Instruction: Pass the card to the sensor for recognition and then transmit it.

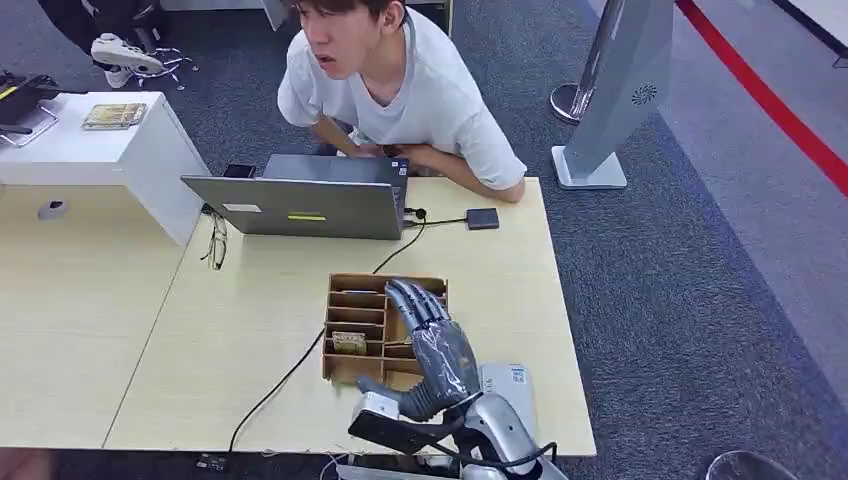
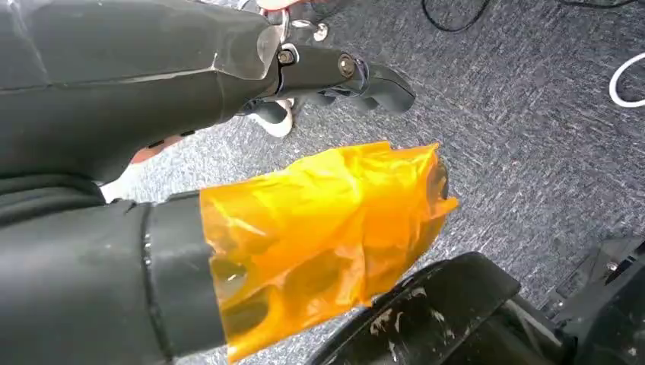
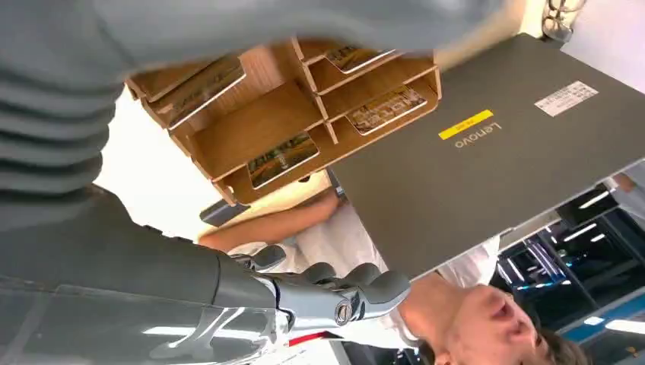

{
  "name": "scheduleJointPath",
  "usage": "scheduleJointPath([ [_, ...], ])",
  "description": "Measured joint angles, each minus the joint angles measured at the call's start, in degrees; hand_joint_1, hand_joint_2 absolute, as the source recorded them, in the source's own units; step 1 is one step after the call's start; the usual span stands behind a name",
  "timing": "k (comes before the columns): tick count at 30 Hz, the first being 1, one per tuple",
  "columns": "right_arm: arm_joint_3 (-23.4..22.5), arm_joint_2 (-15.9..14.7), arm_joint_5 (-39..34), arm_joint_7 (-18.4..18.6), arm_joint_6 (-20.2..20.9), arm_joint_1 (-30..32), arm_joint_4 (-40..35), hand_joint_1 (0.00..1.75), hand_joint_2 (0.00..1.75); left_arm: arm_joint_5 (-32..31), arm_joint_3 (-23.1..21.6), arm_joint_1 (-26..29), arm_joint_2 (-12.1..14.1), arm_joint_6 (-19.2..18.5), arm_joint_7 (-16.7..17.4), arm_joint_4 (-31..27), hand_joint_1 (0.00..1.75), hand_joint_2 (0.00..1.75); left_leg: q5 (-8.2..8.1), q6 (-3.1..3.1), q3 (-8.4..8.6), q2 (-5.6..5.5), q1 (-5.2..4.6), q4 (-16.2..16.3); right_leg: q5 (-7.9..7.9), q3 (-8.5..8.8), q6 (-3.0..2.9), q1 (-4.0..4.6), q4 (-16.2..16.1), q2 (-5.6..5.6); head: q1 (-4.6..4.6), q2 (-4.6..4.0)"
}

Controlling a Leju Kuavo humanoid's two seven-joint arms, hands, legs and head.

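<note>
Wooden slots of the card rack (image 1: pixel 345 372) sit at lower centre of the head view, and my right hand (image 1: pixel 432 345) hovers over the rack's right side, fingers spread and holding nothing that I can see. One card (image 1: pixel 349 343) stands leaning on edge in a left-hand compartment just beside my fingers; my right wrist view shows more cards (image 3: pixel 283 158) standing in other slots. I judge the card to be light, thin, stiff and slick, and standing tilted in its slot, so there is an upper edge to catch. I would pinch it by its upper edge and grip gently so it neither bends nor slips out. The small dark sensor (image 1: pixel 482 218) lies on the table (image 1: pixel 260 300) right of the laptop (image 1: pixel 305 205), upper centre. My left hand (image 2: pixel 319 236), wrapped in orange film, hangs over the carpet; whether its fingers are apart or together I cannot tell.
</note>
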Motion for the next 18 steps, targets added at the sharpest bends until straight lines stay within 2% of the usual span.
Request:
scheduleJointPath([
  [18, 0.0, 0.0, 3.3, 1.5, -0.4, -0.1, 2.9, 0.0, 1.75, -2.4, 1.9, 0.6, -0.5, -1.0, -0.1, -0.5, 0.0, 0.0, 0.0, 0.0, 0.0, 0.0, 0.0, 0.0, 0.0, 0.0, 0.0, 0.0, 0.0, 0.0, 0.0, 0.0],
])
